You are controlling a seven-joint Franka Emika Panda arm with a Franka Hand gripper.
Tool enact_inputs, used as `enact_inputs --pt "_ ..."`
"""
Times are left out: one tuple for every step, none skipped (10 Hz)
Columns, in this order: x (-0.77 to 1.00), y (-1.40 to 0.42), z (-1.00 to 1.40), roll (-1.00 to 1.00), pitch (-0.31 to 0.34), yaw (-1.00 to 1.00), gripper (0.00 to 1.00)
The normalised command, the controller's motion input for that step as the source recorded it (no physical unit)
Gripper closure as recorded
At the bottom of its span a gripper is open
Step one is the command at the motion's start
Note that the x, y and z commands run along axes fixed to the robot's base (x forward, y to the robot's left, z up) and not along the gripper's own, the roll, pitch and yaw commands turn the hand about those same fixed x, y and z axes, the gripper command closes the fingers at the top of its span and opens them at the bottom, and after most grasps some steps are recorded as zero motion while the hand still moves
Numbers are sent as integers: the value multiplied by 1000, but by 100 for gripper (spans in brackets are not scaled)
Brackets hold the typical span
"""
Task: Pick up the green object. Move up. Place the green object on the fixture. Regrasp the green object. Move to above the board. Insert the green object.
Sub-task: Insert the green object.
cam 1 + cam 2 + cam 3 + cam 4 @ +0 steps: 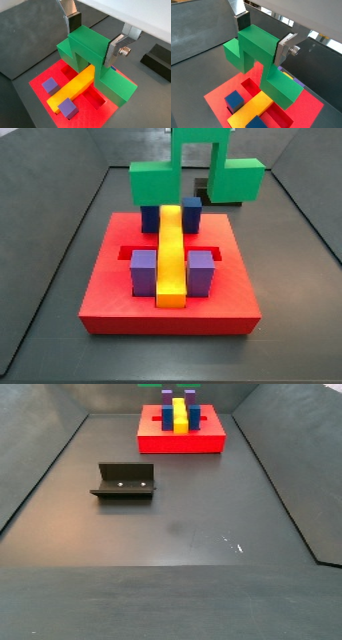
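Observation:
The green object [83, 50] [254, 47] is a stepped bridge-shaped piece, and my gripper [92, 42] [262, 41] is shut on its upper block, one silver finger [115, 50] flat against its side. It hangs in the air over the middle of the red board [167, 318], above the yellow bar [170, 253] and well above the blue blocks [191, 214]. The piece [151, 176] is apart from the board. The fixture [124, 481] stands bare on the floor, well away from the board [181, 442]. My gripper is out of both side views.
Two purple blocks [144, 274] flank the yellow bar at the board's near end, with open recessed slots [100, 101] beside them. Grey walls ring the dark floor [174, 534]. A dark block [157, 61] lies on the floor beside the board.

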Motion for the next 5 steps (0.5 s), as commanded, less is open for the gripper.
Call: enact_inputs --pt "-160 -203 -43 136 -204 -163 100" --pt "-89 -200 -46 131 -194 -300 100" --pt "-120 -300 -11 156 -204 -369 100" --pt "-160 -220 -17 154 -164 -289 100" --pt "-160 -91 -11 143 -143 -154 100"
